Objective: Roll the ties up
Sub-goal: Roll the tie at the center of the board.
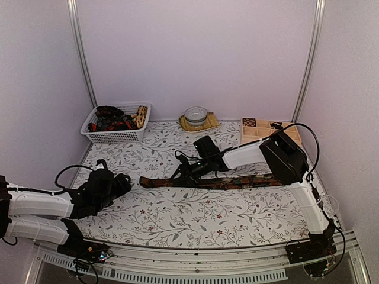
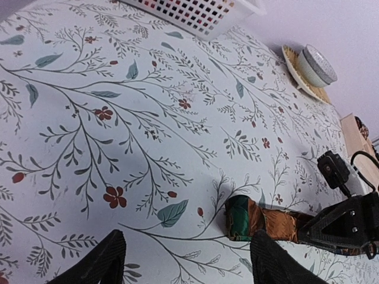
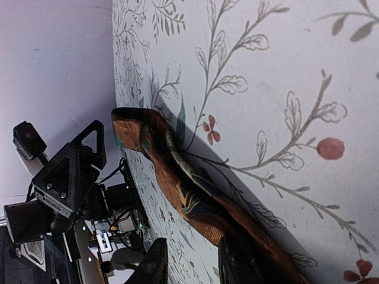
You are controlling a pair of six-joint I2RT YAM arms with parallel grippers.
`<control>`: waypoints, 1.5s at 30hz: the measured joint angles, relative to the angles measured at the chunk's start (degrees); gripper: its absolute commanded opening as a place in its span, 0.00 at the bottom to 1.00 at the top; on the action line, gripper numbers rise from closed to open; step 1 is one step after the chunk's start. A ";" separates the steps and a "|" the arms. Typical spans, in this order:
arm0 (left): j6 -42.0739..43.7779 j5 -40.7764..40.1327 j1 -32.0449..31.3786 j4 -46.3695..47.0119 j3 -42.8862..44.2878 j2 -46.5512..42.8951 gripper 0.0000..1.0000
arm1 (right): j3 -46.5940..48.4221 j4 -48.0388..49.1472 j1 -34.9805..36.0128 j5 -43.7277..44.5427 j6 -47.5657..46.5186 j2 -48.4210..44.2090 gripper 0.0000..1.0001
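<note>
Mid-table, tie (image 1: 237,181) flat, left end effector (image 2: 188,239) spread wide near its end, right end effector (image 3: 192,254), hold unclear

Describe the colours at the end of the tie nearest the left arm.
Rust-orange and brown with green patches on the tie; it shows best in the left wrist view.

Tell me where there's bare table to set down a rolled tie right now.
Free: the floral cloth between the long dark patterned tie and the near edge; also between the tie and the white mesh basket. Crowded: the back edge, with basket, grey bowl and wooden compartment tray.
</note>
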 measured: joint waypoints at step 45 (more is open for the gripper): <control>4.98 37.48 16.09 23.37 9.73 32.94 0.41 | 0.02 -0.22 -0.04 0.07 0.33 0.02 0.27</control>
